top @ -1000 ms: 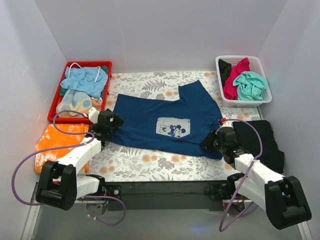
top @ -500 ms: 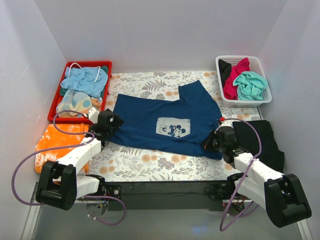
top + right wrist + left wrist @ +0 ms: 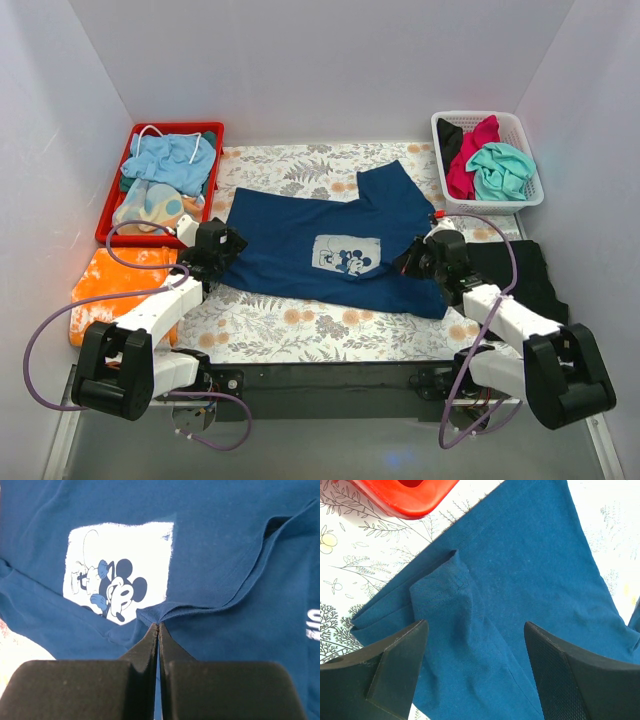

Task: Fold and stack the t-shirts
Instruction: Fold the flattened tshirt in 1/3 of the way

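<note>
- Right gripper [image 3: 158, 626] — jaws pressed fully together, pinching a raised pleat of the navy t-shirt [image 3: 330, 235] just beside its mouse print [image 3: 117, 567], well inside the shirt's right edge in the overhead frame.
- Left gripper [image 3: 474, 629] — jaws wide apart and holding nothing, poised over the rucked hem [image 3: 442, 587] at the shirt's left edge.
- The navy t-shirt lies spread with the print up in the centre of the floral table [image 3: 300, 330]. No full fold shows, so I judge its folding barely begun.
- A black t-shirt [image 3: 535, 285] lies flat at the right of the frame. It looks already folded, the likely base of the stack.
- A magenta tee [image 3: 465, 165] and a teal tee [image 3: 500, 170] sit crumpled in the white basket [image 3: 495, 207], upper right, so most of the job is left.
</note>
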`<state>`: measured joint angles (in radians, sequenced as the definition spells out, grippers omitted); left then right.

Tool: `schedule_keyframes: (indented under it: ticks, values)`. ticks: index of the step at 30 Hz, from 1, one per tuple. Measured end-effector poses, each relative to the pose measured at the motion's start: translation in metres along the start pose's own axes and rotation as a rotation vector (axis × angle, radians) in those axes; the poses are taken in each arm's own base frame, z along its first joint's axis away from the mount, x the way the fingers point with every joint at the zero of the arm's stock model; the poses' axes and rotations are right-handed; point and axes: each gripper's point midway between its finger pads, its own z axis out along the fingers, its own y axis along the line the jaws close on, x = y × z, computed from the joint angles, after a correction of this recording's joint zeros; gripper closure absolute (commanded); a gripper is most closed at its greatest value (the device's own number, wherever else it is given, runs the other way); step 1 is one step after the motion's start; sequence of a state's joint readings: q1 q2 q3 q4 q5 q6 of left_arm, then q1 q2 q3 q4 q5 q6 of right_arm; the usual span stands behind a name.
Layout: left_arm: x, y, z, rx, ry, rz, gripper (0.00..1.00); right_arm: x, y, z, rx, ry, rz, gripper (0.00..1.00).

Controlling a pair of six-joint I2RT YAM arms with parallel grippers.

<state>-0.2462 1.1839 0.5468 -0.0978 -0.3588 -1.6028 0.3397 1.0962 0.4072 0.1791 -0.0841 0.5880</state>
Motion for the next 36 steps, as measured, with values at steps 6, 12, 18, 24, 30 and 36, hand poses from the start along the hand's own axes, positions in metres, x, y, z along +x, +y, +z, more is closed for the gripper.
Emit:
schedule_keyframes:
  ticks: [6, 12, 18, 24, 30, 36]
  values:
    - [0.0, 0.0, 0.0, -0.001, -0.001, 0.0, 0.25, -0.002, 0.009, 0.026, -0.025, 0.033, -0.01, 0.99]
    - [0.0, 0.001, 0.0, -0.003, -0.002, 0.002, 0.26, -0.015, 0.04, 0.052, -0.093, 0.023, -0.054, 0.99]
    - [0.0, 0.001, 0.0, -0.005, -0.002, 0.005, 0.26, -0.021, 0.054, 0.068, -0.124, 0.015, -0.08, 0.48]
    - [0.0, 0.001, 0.0, -0.004, -0.002, 0.011, 0.25, -0.032, 0.064, 0.05, -0.128, -0.054, -0.134, 0.42]
    - [-0.001, 0.002, -0.005, 0.014, -0.009, -0.002, 0.25, -0.025, 0.047, 0.011, -0.07, -0.089, -0.144, 0.44]
    - [0.018, 0.031, -0.013, -0.012, 0.015, -0.037, 0.25, 0.028, -0.01, -0.01, 0.111, 0.022, -0.075, 0.45]
